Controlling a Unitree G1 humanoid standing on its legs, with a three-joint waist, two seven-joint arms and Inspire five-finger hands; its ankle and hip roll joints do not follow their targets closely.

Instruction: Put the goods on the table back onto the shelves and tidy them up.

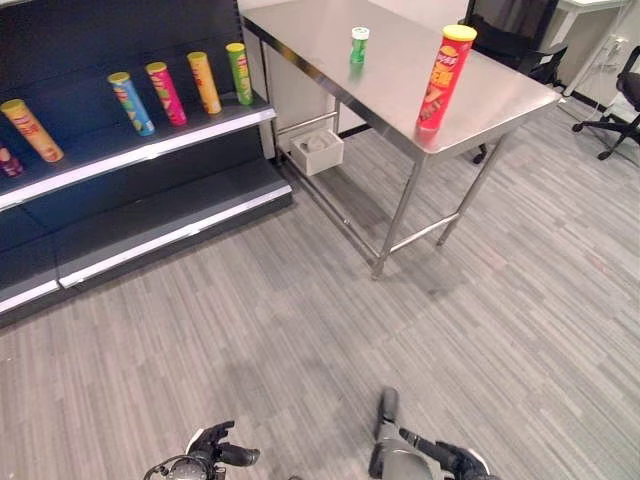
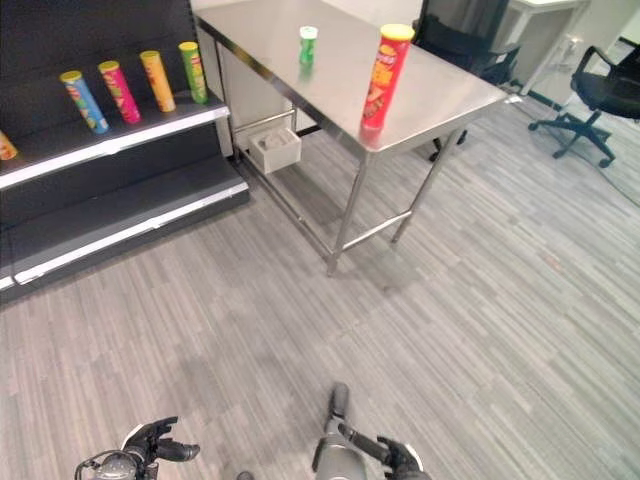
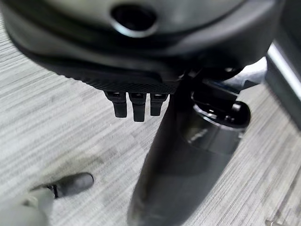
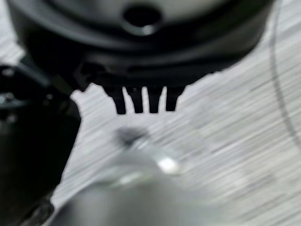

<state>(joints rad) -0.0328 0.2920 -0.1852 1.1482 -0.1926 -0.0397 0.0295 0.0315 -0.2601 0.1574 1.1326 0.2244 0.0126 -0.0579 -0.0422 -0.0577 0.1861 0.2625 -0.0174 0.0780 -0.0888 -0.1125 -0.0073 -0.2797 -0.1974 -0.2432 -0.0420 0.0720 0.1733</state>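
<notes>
We see a brushed, softly reflective metal table (image 1: 400, 95), a glossy red can (image 1: 444, 78) upon it, matt dark shelves (image 1: 150, 150) at upper left, and grey wood-grain floor (image 1: 400, 340).

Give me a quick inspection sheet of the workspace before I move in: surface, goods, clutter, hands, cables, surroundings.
Surface: steel table, bare apart from two goods; grey plank floor around it.
Job's things: tall red can upright near the table's front edge; small green can upright farther back. Both untouched.
Shelf: six tall cans on the upper board, upright in a row; lower boards bare.
Clutter: white box on the floor under the table, by the shelf end.
Hands: left hand and right hand low, far from the table, fingers relaxed, holding nothing.
Cables: a thin one on the floor at right, by the chairs.
Surroundings: black office chairs behind the table.
</notes>
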